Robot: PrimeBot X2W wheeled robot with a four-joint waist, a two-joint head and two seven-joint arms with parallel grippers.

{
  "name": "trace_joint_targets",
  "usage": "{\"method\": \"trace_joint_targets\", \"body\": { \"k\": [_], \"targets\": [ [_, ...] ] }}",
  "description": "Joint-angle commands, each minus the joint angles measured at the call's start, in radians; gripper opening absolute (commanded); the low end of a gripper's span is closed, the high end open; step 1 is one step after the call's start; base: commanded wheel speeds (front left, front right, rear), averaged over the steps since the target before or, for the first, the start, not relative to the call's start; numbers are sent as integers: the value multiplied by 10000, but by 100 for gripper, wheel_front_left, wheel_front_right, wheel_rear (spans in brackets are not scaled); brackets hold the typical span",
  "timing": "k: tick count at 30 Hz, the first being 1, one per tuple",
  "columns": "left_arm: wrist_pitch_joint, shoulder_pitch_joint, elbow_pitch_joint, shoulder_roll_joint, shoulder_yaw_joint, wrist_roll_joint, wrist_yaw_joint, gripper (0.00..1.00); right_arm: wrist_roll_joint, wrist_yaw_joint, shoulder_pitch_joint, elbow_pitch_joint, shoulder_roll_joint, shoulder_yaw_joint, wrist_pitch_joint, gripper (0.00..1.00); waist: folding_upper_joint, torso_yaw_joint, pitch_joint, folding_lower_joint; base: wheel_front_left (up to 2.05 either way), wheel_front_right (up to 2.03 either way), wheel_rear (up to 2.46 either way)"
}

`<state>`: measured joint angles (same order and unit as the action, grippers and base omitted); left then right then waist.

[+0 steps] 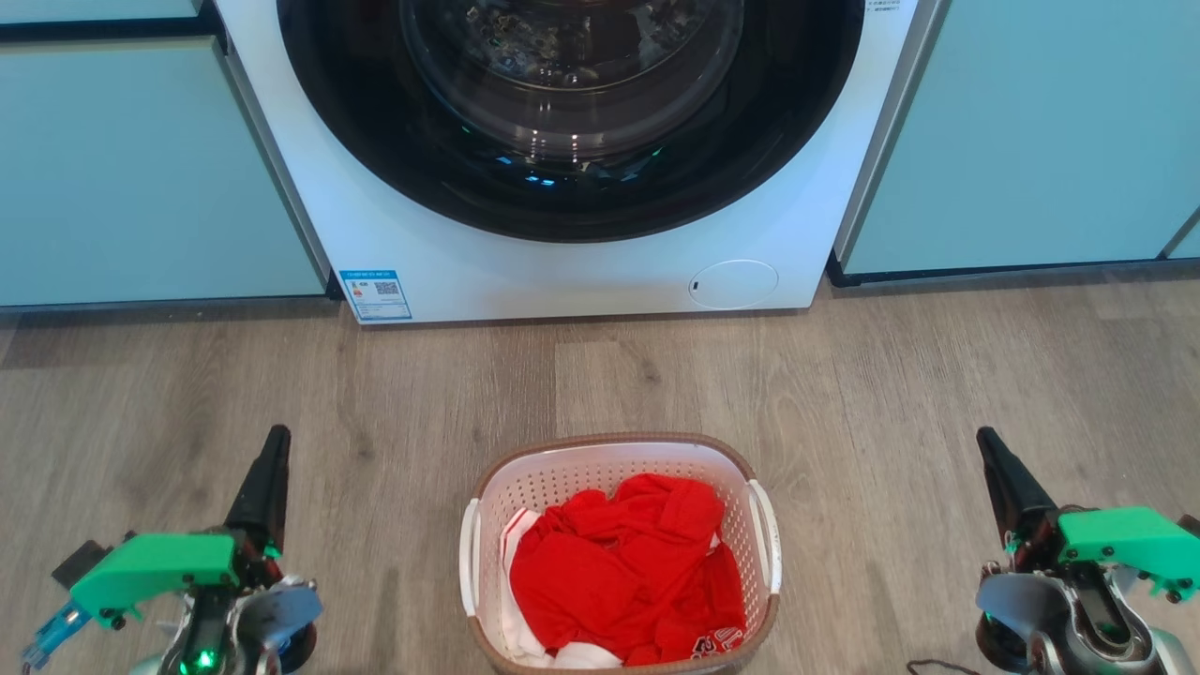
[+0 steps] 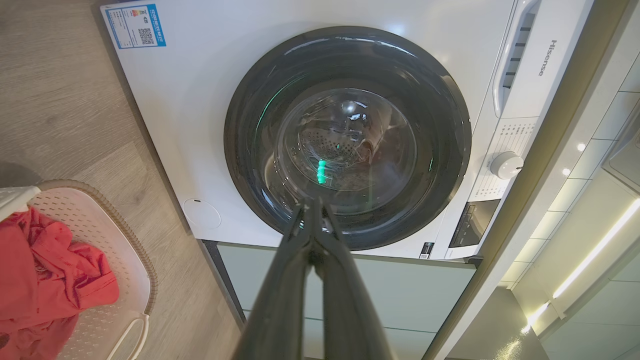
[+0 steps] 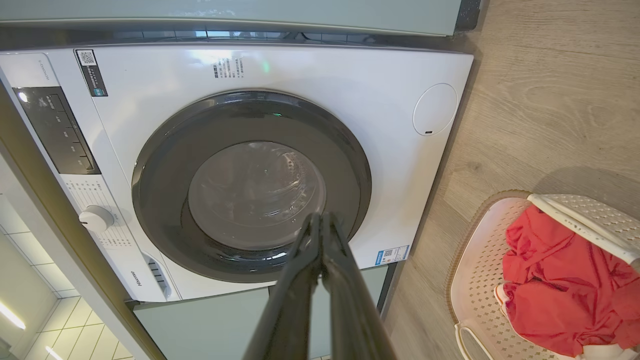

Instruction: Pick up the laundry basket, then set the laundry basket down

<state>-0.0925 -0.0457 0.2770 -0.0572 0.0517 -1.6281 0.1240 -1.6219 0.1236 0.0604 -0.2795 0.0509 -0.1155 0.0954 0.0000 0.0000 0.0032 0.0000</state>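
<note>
White washing machine (image 2: 200,100), dark round door (image 2: 347,137) at centre, left gripper (image 2: 314,206) at 6 o'clock, fingers (image 2: 280,300) pressed together, laundry basket (image 2: 120,265) with red clothing (image 2: 45,270) at 8 o'clock

A white front-loading washing machine (image 1: 562,272) stands built in between pale green cabinet fronts (image 1: 141,169), one on each side of it. Its dark round door (image 1: 572,122) is closed, and a blue label (image 1: 375,295) sits at its lower corner. In front of the machine lies a grey wood-plank floor (image 1: 656,375). Above the machine, glossy white tiles (image 2: 607,120) catch a bright strip of light (image 2: 590,265).
</note>
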Motion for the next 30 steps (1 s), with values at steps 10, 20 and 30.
{"method": "trace_joint_targets", "body": {
  "k": [10, 20, 30],
  "targets": [
    [-69, -608, -325, -56, 450, 52, 67, 0, 26, 71, 463, 354, 90, 147, 74, 0, 0, 0, 0, 0, 0, 0, 0],
    [-89, -610, -324, -39, 475, 73, 67, 0, 43, 71, 465, 353, 76, 127, 90, 0, 0, 0, 0, 0, 0, 0, 0],
    [-105, -612, -323, -25, 495, 90, 67, 0, 56, 71, 467, 352, 65, 111, 103, 0, 0, 0, 0, 0, 0, 0, 0]
  ]
}}
